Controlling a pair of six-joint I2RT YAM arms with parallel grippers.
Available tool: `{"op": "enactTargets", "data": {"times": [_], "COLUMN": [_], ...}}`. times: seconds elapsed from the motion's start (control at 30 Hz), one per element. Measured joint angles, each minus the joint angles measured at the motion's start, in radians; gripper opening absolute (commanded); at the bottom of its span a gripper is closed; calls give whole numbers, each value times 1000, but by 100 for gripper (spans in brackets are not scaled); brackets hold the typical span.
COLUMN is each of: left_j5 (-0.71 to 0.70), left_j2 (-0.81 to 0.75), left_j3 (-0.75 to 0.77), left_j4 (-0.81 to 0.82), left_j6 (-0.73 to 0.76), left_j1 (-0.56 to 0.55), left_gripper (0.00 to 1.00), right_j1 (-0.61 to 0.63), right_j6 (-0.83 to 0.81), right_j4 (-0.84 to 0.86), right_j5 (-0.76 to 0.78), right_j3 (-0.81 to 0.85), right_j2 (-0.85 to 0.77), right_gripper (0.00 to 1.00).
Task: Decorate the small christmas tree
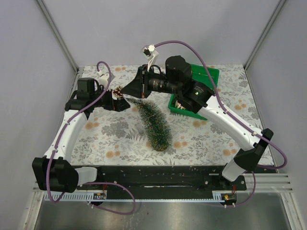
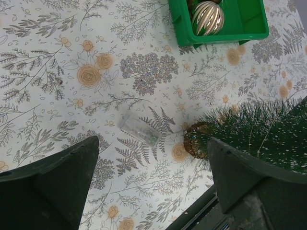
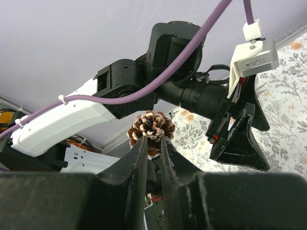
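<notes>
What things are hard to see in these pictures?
Small dark green bristly christmas tree: left wrist view, the right edge cuts it off.
Green plastic bin: top view, the right arm covers most of it, hiding what's inside.
Small clear plastic thing: left wrist view, too small to name.
Brown frosted pine cone: right wrist view, the right gripper hides its underside.

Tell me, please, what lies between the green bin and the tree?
Only bare floral tablecloth separates green bin and small christmas tree, per the left wrist view.
</notes>
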Motion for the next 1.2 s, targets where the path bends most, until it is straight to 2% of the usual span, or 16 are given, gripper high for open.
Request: {"op": "enactTargets", "data": {"times": [1.2], "left_j5": [4], "left_j2": [0], "left_j3": [0], "left_j4": [0], "left_j6": [-18], "left_j1": [25], "left_gripper": [99], "right_j1": [0], "right_j6": [-37], "right_j4": [-48], "right_j5": [98], "right_j3": [-65], "right_j2": [-33], "right_gripper": [0]}}
